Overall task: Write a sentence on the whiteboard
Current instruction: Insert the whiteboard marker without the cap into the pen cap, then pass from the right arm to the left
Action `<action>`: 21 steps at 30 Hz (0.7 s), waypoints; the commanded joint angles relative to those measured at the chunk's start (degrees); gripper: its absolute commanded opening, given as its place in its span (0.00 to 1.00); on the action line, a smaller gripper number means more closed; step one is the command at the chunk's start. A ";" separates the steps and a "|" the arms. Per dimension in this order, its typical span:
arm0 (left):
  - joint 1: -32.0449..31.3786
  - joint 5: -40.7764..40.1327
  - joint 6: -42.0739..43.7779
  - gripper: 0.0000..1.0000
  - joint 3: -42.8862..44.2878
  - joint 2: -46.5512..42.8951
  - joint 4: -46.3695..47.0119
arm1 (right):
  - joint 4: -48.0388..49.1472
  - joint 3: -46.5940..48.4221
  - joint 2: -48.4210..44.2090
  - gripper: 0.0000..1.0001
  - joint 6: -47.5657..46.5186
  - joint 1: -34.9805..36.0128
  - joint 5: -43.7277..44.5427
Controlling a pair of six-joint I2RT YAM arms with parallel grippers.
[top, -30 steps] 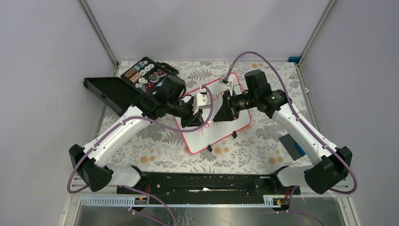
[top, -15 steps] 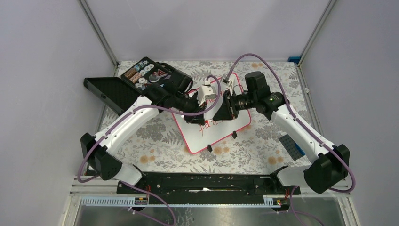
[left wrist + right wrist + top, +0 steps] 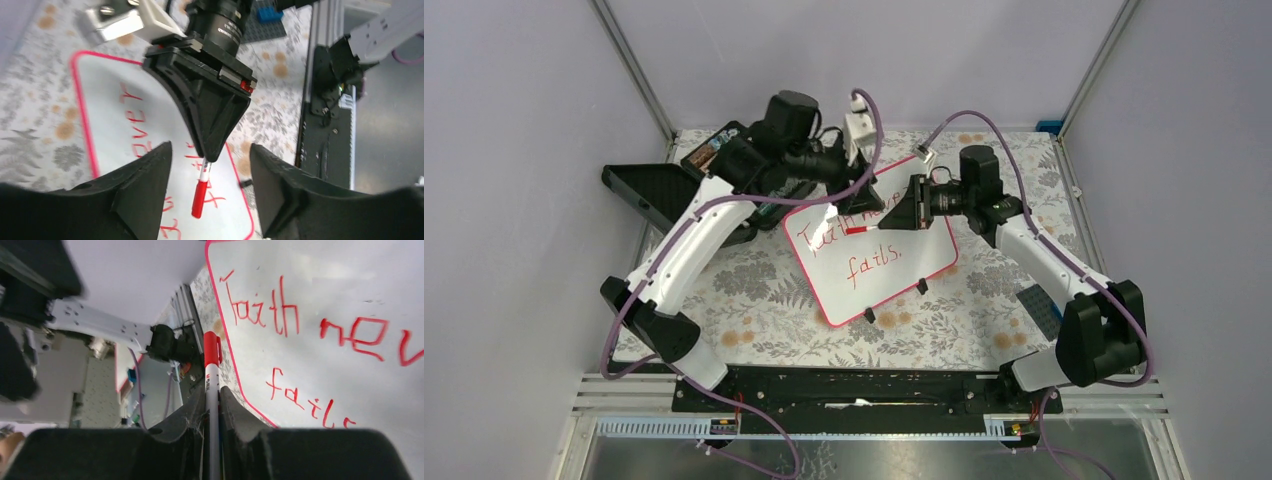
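The table, covered in a grey floral-patterned cloth [image 3: 754,290], fills the floor of the grey-walled cell. The large white rectangular whiteboard with its thin red-pink rim [image 3: 929,245] lies in the middle of the cloth, turned at an angle, its near edge towards the arm bases. Red handwriting on it reads "Faith never fails." in two lines.

The white left arm [image 3: 684,250] reaches up and over the far-left corner of the board. The white right arm [image 3: 1044,255] stretches in from the right, with its wrist over the board's right edge. A black compartment case with small colourful parts [image 3: 724,145] sits at the far left of the table, partly hidden behind the left arm. Its open lid [image 3: 659,195] lies flat beside it.

The left gripper [image 3: 210,150] holds nothing, and its dark fingers are spread wide. It faces the right gripper from across the board. The right gripper [image 3: 212,395] has its jaws pinched tight on a white-barrelled marker with a red end [image 3: 212,365]. The marker points out over the written lines near the board's left part. It sits well above the surface, not touching it.

A small dark grid-textured plate [image 3: 1039,310] lies on the cloth near the right edge, well apart from the board. Two small black clip feet [image 3: 870,315] grip the board's near rim.
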 commanded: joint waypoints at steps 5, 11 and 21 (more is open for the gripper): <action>9.12 8.76 -0.59 0.69 0.88 -5.05 3.98 | 27.80 -2.36 -0.67 0.00 25.32 -5.93 -8.63; 9.86 8.97 5.65 0.69 -10.07 -11.17 3.98 | 34.28 -4.33 -3.50 0.00 32.93 -5.96 -11.48; 9.86 8.55 9.15 0.66 -15.69 -13.42 3.75 | 36.68 -5.43 -4.48 0.00 36.28 -4.56 -12.81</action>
